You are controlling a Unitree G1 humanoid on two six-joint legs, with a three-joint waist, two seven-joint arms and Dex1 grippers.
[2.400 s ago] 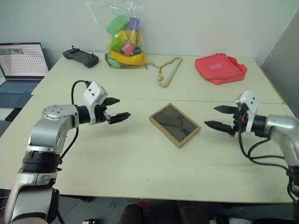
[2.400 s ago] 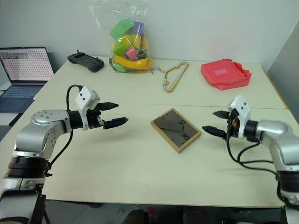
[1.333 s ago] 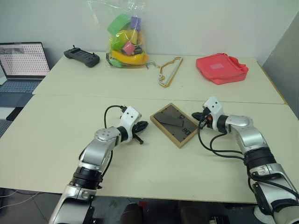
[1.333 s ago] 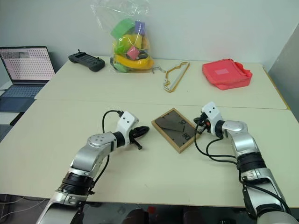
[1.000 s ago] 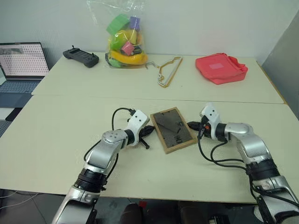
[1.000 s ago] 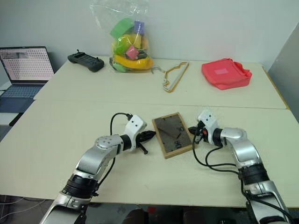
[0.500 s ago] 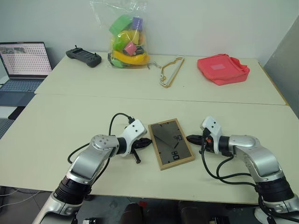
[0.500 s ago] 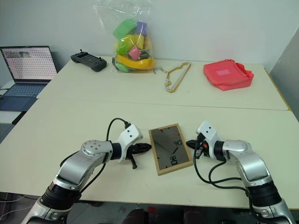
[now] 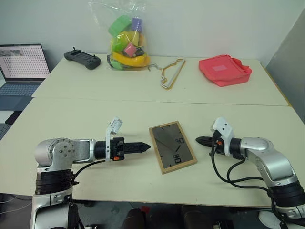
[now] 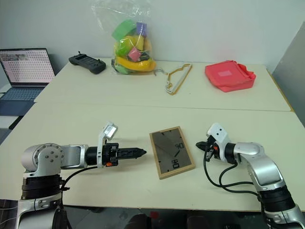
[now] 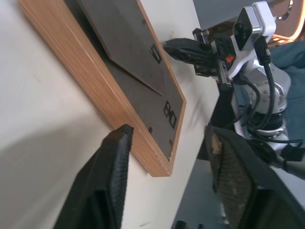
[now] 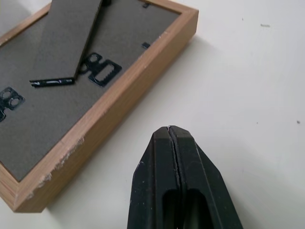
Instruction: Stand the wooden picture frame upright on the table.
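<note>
Left gripper point(image 11: 167, 186): fingers spread apart, grasping nothing, tips just beside the near-left edge of the frame.
Right gripper point(image 12: 170, 131): fingers pressed together, empty, tip just off the frame's right edge.
Wooden picture frame point(image 9: 172, 146): lay flat, back panel up, on the near half of the table point(image 9: 143, 186), between both grippers; stand folded against the back.
Markings: none legible on the frame; the laptop point(image 9: 21, 64) screen showed a grid, unreadable.
Far half: black controller point(image 9: 82, 58), wooden hanger point(image 9: 171, 72), red pouch point(image 9: 224, 69), all well apart from the frame.
Container: clear plastic bag point(image 9: 125, 36) held coloured toy pieces.
</note>
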